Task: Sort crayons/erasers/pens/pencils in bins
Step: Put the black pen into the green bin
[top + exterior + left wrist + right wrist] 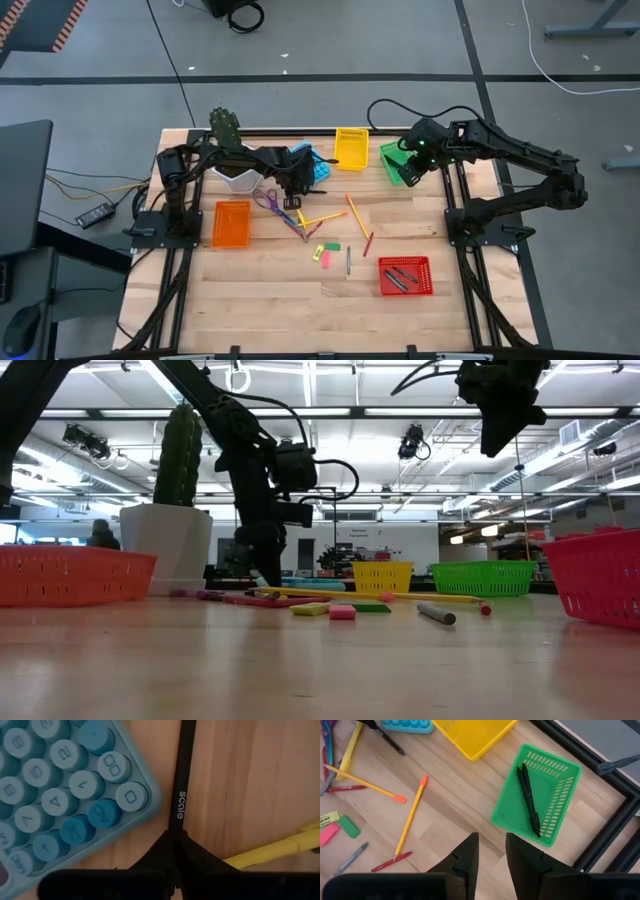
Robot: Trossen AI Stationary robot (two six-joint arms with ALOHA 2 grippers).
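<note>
the left pincer [175, 851] hides the black pen's [183, 780] lower end.

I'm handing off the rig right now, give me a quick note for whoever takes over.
Left end effector: shut on a black pen, low beside the blue calculator.
Right end effector: open, empty, above the green bin.
Done: two black pens in the green bin; a few items in the red bin.
Left: orange pencils, erasers and other sticks loose mid-table. The orange bin and yellow bin look empty.
</note>
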